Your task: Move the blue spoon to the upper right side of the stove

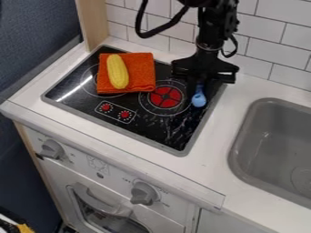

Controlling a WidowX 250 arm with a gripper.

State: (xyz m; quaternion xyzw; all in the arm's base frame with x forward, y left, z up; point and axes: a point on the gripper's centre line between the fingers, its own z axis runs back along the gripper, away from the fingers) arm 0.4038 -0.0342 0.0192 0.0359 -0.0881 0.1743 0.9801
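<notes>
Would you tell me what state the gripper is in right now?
Gripper: at the blue spoon; whether open or closed on it cannot be told.

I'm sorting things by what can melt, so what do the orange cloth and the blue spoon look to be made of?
Orange cloth: woven fabric, probably cotton or microfibre, matte with a nubbly texture.
Blue spoon: likely plastic, smooth and evenly coloured.
</notes>
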